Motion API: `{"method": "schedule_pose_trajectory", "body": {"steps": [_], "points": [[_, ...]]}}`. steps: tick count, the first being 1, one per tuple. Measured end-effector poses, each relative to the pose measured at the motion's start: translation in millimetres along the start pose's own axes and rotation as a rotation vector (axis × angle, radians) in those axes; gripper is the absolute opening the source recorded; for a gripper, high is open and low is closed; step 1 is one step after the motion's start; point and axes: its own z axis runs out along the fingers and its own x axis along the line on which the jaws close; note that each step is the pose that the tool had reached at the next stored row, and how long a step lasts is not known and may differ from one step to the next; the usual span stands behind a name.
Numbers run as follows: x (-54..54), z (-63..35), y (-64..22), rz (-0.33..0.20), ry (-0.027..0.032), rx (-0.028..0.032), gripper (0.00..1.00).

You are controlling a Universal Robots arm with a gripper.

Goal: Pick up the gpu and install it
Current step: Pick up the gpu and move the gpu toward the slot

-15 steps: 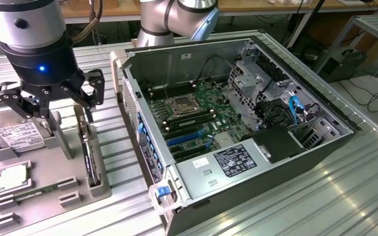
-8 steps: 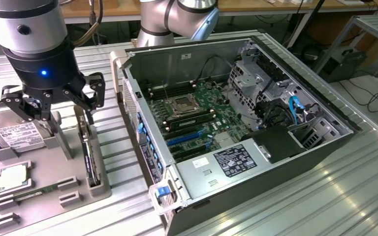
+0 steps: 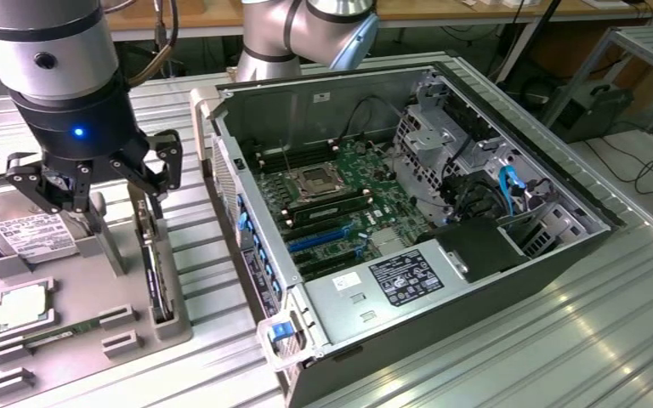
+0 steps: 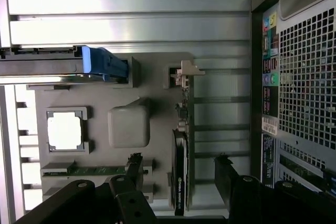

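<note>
The gpu (image 3: pixel 152 255) stands on its edge in a slot of the grey parts tray (image 3: pixel 82 280), at the exterior view's left. It is a thin dark card with a silver end bracket. My gripper (image 3: pixel 99 189) hangs just above it, open, holding nothing. In the wrist view the gpu (image 4: pixel 180 129) runs edge-on. My gripper (image 4: pixel 179 176) has one black finger (image 4: pixel 133 174) on either side of the card, apart from it. The open computer case (image 3: pixel 417 212) lies beside the tray, its motherboard (image 3: pixel 338 200) showing.
The tray also carries a silver hard drive (image 3: pixel 30 234) with a blue tab (image 4: pixel 102 62), a processor (image 4: pixel 64 131) and a memory stick (image 4: pixel 97 170). The case's perforated rear panel (image 4: pixel 307 77) stands close to the tray. Ribbed metal table (image 3: pixel 553 340) lies all round.
</note>
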Motion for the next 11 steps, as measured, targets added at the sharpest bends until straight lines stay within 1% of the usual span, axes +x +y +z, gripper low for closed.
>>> {"method": "schedule_pose_trajectory", "body": {"steps": [3, 7, 9, 11], "points": [[0.0, 3.3, -1.1, 0.0, 0.0001, 0.0001, 0.66], [0.0, 9.1, -8.6, -0.004, 0.0003, 0.0, 0.66], [0.0, 11.3, -12.0, -0.011, 0.0021, -0.0001, 0.66], [0.0, 14.9, -13.3, -0.017, 0.0041, -0.0004, 0.66]]}}
